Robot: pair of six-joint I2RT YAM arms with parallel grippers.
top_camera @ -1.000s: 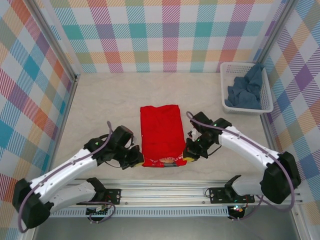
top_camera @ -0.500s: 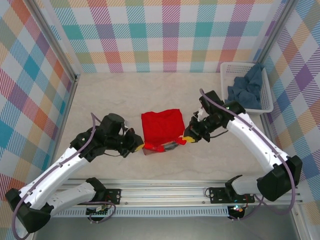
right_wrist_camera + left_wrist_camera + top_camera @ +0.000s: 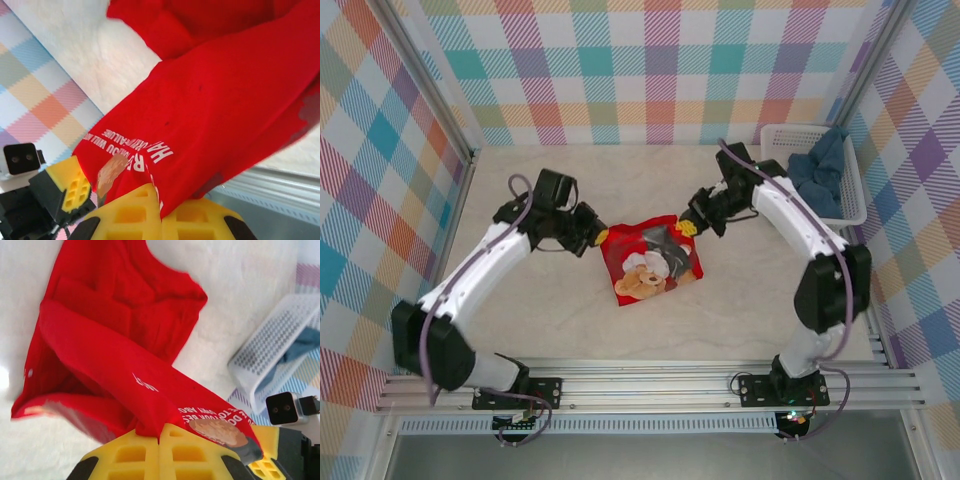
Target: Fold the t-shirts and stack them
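The red t-shirt [image 3: 650, 262] lies doubled over at the table's middle, its teddy bear print [image 3: 642, 280] facing up. My left gripper [image 3: 592, 238] is shut on its far left corner and my right gripper [image 3: 692, 228] on its far right corner. In the left wrist view, red cloth [image 3: 115, 350] runs out of the shut left gripper [image 3: 161, 432]. From the right wrist, printed red cloth [image 3: 225, 100] is pinched in the shut right gripper [image 3: 159, 207]. The blue-grey t-shirt [image 3: 817, 180] sits crumpled in the basket.
A white lattice basket [image 3: 770, 170] stands at the back right against the checked wall; it also appears in the left wrist view as the basket [image 3: 272, 345]. Checked walls close off the left, back and right. Bare table lies between the shirt and the rail.
Both grippers have carried the shirt's near hem up and away toward the back, folding the shirt over itself. The bear print has turned face up.
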